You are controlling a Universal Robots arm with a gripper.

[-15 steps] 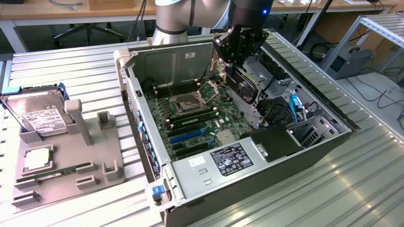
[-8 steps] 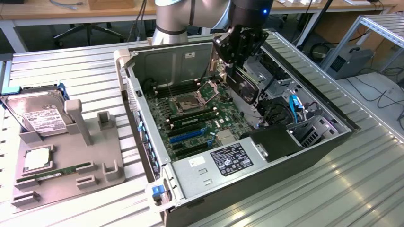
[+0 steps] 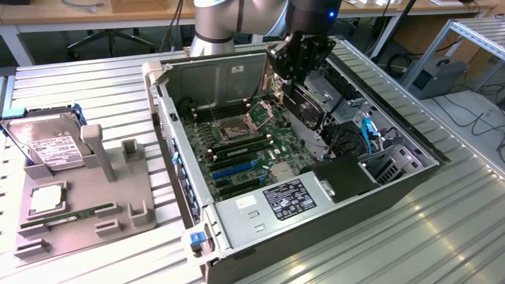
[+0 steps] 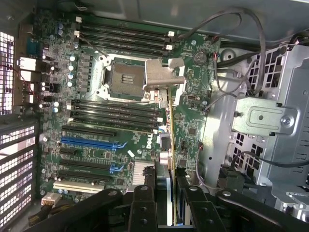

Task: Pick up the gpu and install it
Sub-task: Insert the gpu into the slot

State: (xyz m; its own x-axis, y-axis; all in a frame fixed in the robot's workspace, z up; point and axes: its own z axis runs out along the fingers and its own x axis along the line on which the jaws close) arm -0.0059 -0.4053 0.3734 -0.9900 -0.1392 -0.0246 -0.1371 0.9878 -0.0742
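Arm: a grey and silver robot arm (image 3: 214,23) reaches down into an open black desktop computer case (image 3: 371,225) lying on its side on a ribbed metal counter (image 3: 87,89).
Jaws: black, clenched, grasping the gpu from above.
Card: the gpu (image 3: 309,115) (image 4: 164,77), a flat rectangular expansion card with a green board and a silver metal end bracket, is held on edge inside the case.
Position: it hangs over the green motherboard (image 3: 245,148) (image 4: 193,121) beside the processor socket, apart from the black and blue expansion slots.
Holder: a grey moulded tray (image 3: 87,219) at the exterior view's left carries a silver hard drive with a white label (image 3: 49,148) and a narrow green RAM stick (image 3: 67,218).
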